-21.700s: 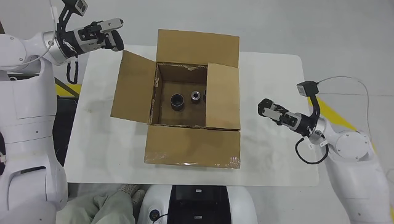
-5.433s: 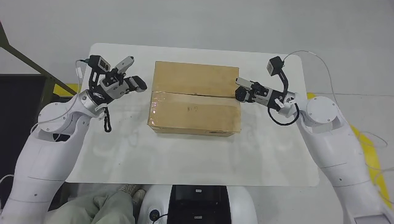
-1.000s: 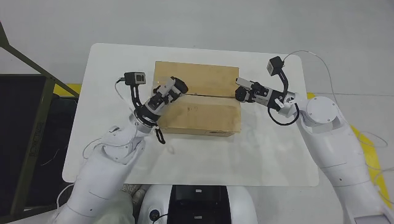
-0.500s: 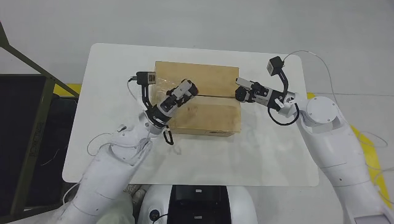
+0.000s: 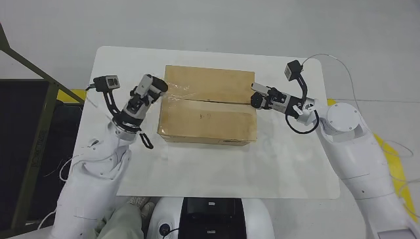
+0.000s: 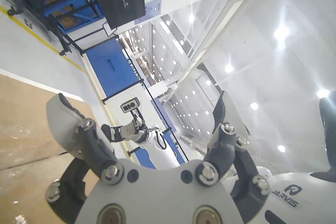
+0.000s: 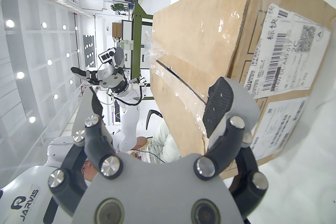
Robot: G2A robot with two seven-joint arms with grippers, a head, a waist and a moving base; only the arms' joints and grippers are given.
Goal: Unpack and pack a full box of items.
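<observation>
**A:** Left gripper point(image 5: 152, 85) is spread wide and holds nothing, at the top edge of the box point(image 5: 207, 111) on its left end. Right gripper point(image 5: 256, 96)?

**B:** Wide and empty too. One pad point(image 7: 219, 104) is at the right end's top edge, by the seam point(image 5: 210, 99). I can't tell whether it touches.

**A:** How will the box handle?

**B:** Stiff cardboard, I'd judge, and weighty if it's full. The tape point(image 7: 170, 62) looks slick, so I'd press bare card at both ends, or pry a flap at the seam.

**A:** And its look?

**B:** Brown, with the flaps shut and meeting along a lengthwise seam under clear, crinkled tape. There are white labels point(image 7: 286, 51) on the right end. It sits in the middle of the table point(image 5: 289, 167).
</observation>
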